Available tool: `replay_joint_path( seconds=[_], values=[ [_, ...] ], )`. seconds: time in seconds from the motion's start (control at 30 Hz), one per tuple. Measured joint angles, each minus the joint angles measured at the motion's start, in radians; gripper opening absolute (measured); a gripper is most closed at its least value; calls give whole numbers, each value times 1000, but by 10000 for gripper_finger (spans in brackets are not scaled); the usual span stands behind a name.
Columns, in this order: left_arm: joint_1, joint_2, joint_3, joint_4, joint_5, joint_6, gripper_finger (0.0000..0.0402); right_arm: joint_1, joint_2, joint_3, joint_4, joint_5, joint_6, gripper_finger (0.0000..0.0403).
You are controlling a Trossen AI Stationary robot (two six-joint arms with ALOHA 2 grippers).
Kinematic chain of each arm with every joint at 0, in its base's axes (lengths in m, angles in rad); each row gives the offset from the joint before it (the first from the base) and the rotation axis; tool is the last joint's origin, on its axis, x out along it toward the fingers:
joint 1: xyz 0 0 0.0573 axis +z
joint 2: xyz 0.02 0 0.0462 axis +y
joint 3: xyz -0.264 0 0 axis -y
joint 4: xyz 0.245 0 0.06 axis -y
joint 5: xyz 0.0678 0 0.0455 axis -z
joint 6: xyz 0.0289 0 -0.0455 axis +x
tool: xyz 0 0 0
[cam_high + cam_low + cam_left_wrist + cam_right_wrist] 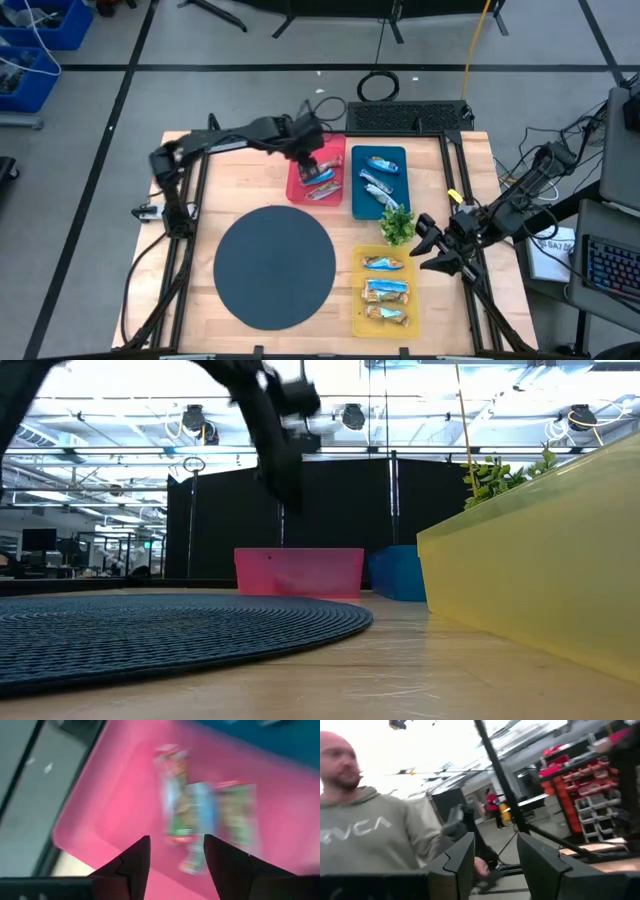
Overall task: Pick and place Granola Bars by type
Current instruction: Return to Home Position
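Granola bars [322, 185] lie sorted, so the left gripper [308, 160] hovers empty, fingers apart, over the far pink tray [296, 190] — the right gripper [428, 243], also apart, waits by the table's [470, 180] right edge.

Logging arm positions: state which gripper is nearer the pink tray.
Left. The left gripper hangs open over the pink tray; the right gripper sits beside the yellow tray.

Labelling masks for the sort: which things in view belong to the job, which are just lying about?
Job: granola bars, red bin, blue bin, yellow bin, left end effector open over the red bin, right end effector open near the yellow bin.
Lying about: round dark mat, plant sprig.
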Motion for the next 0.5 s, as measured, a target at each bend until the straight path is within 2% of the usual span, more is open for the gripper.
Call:
replay_joint_path(
  seconds=[0.1,0.2,0.27,0.3,0.5],
  values=[
    [-54,-119,0,-42,109,-48,194,2,0,0,16,4,-1,139],
    [-115,-235,0,-42,201,-83,195,20,-2,0,20,-170,-114,139],
    [-163,-314,0,-34,219,-74,195,34,-2,0,21,-266,-149,139],
    [-190,-355,0,-26,219,-73,195,41,-2,0,21,-283,-148,139],
    [-366,-537,1,113,219,-61,195,98,-3,0,-32,-303,-152,139]
  ],
)
